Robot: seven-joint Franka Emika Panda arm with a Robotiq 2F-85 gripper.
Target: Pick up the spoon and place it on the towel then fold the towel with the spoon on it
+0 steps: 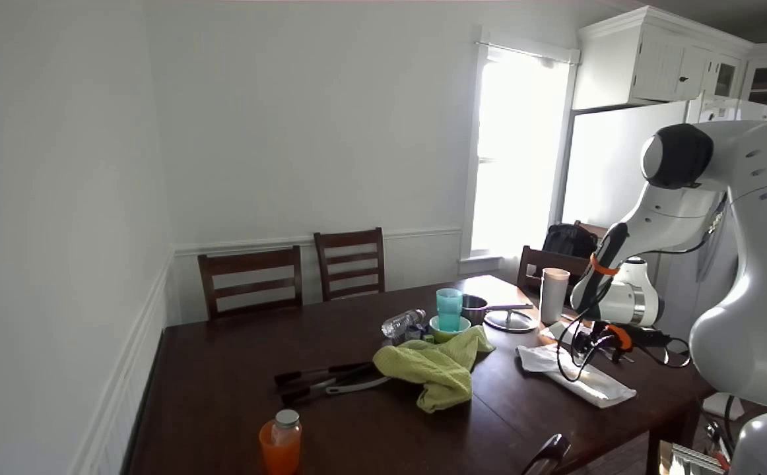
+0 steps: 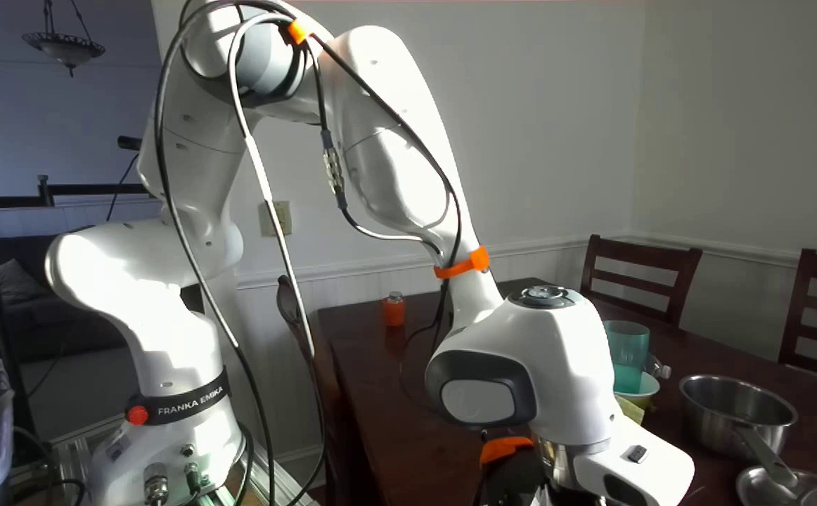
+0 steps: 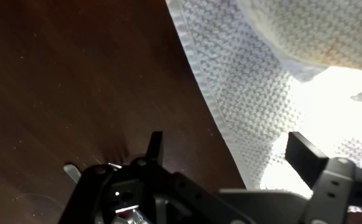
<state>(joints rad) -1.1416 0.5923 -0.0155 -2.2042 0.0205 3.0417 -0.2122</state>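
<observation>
1. Currently, the gripper [image 3: 226, 146] is held above the table [image 3: 90, 77], jaws apart; only table and white towel [image 3: 246, 84] are seen between them.
2. Wrist view: left finger [image 3: 156, 147] is seen against bare table, right finger [image 3: 305, 158] against towel; contact cannot be told.
3. Towel is laid at right, one layer lapped over another, part washed out by glare.
4. Spoon cannot be identified for sure; a pale cutlery end [image 3: 72, 172] is seen at left, the rest hidden by the gripper.
5. In an exterior view, a green cloth [image 1: 433, 373] is seen left of the towel, apart; dark-handled utensils [image 1: 289, 378] are laid up to its left edge.
6. Near left, a jar [image 1: 286, 430] is set in an orange cup [image 1: 280, 456].
7. Far side: teal cup [image 1: 449, 309] is set in a bowl [image 1: 447, 336]; pot [image 1: 474, 311] and lid [image 1: 511, 320] are placed right of it.
</observation>
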